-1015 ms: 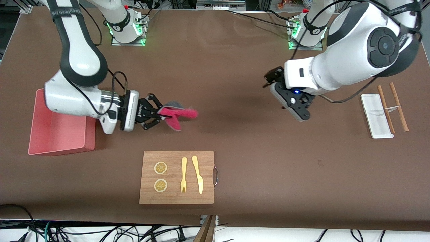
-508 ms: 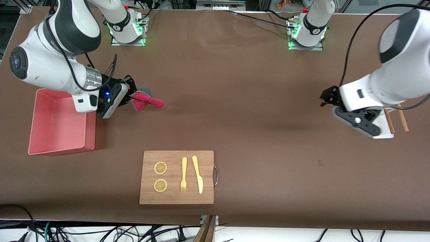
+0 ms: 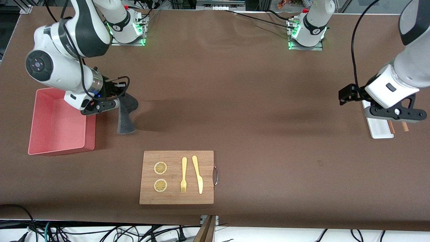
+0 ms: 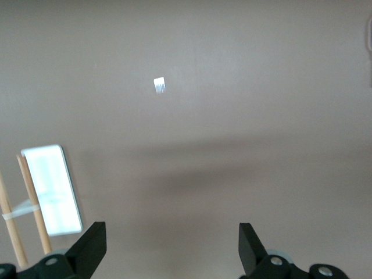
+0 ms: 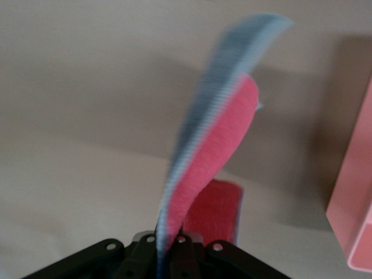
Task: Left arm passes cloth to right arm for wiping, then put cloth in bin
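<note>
Cloth (image 3: 126,116) pinched (right end effector (image 3: 116,101)) beside bin (image 3: 57,126).

The right gripper (image 3: 118,101) has carried the cloth (image 3: 126,116) beside the bin (image 3: 57,148); the left gripper (image 3: 386,112) has withdrawn over the tray (image 3: 379,129).

The right gripper (image 3: 117,101) is hiding its own fingers under its wrist in the front view. The cloth (image 5: 212,133) clamped there is smearing into blur in the right wrist view. The left gripper (image 3: 379,112) is covering part of the white tray (image 3: 379,127) (and the sticks (image 3: 404,126)).
</note>
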`<state>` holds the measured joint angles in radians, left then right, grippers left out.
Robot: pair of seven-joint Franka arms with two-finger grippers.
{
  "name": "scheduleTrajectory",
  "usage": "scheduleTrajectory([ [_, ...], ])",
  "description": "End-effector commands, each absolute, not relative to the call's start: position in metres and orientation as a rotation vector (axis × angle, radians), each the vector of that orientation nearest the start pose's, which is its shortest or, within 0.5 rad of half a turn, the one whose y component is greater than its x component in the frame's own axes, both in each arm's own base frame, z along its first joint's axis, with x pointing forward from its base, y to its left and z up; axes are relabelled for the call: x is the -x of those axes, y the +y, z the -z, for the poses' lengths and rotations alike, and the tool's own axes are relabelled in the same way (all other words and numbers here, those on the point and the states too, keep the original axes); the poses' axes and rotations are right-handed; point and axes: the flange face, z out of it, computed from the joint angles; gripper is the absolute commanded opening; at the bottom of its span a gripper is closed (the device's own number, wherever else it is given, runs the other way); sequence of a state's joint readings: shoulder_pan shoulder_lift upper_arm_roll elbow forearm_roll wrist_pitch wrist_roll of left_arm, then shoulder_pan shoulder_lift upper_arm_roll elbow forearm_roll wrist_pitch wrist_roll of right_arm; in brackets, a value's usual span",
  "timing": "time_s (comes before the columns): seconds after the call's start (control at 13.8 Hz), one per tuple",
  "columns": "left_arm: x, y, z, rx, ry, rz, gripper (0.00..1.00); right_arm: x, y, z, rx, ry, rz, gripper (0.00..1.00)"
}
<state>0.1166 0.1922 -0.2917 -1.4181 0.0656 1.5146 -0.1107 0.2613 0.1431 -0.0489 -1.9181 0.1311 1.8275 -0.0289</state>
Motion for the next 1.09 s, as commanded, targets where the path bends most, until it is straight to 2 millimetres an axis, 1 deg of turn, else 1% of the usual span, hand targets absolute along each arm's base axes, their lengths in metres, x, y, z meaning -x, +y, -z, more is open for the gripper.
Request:
scheduleTrajectory([
  [0.0, -0.549, -0.054, -0.577, 3.181, 0.038, -0.123, 1.00, -0.558, 0.098, -0.341, 3.050, -0.170, -0.383, 0.00],
  [0.07, -0.545, -0.055, -0.582, 3.174, 0.116, -0.101, 1.00, -0.559, 0.096, -0.324, 3.053, -0.153, -0.383, 0.00],
  [0.15, -0.541, -0.053, -0.591, 3.143, 0.155, -0.066, 1.00, -0.563, 0.087, -0.310, 3.054, -0.116, -0.398, 0.00],
  [0.22, -0.540, -0.055, -0.591, 3.130, 0.168, -0.072, 1.00, -0.566, 0.080, -0.299, 3.058, -0.085, -0.400, 0.00],
  [0.29, -0.545, -0.053, -0.590, 3.125, 0.166, -0.074, 1.00, -0.569, 0.077, -0.288, 3.060, -0.079, -0.397, 0.00],
  [0.44, -0.547, -0.052, -0.587, 3.123, 0.152, -0.074, 1.00, -0.573, 0.078, -0.266, 3.059, -0.092, -0.401, 0.00],
  [0.51, -0.547, -0.051, -0.588, 3.122, 0.150, -0.071, 1.00, -0.577, 0.084, -0.259, 3.056, -0.100, -0.401, 0.00],
  [0.58, -0.547, -0.052, -0.589, 3.122, 0.149, -0.069, 1.00, -0.581, 0.092, -0.254, 3.055, -0.114, -0.402, 0.00],
  [0.65, -0.547, -0.056, -0.589, 3.119, 0.161, -0.071, 1.00, -0.583, 0.110, -0.249, 3.058, -0.128, -0.404, 0.00],
  [0.73, -0.546, -0.060, -0.590, 3.119, 0.171, -0.066, 1.00, -0.586, 0.132, -0.247, 3.044, -0.147, -0.393, 0.00],
  [0.87, -0.546, -0.062, -0.589, 3.119, 0.176, -0.073, 1.00, -0.592, 0.170, -0.244, 3.009, -0.049, -0.387, 0.00],
  [1.02, -0.545, -0.063, -0.590, 3.119, 0.178, -0.073, 1.00, -0.598, 0.211, -0.248, 3.003, 0.011, -0.361, 0.00],
])
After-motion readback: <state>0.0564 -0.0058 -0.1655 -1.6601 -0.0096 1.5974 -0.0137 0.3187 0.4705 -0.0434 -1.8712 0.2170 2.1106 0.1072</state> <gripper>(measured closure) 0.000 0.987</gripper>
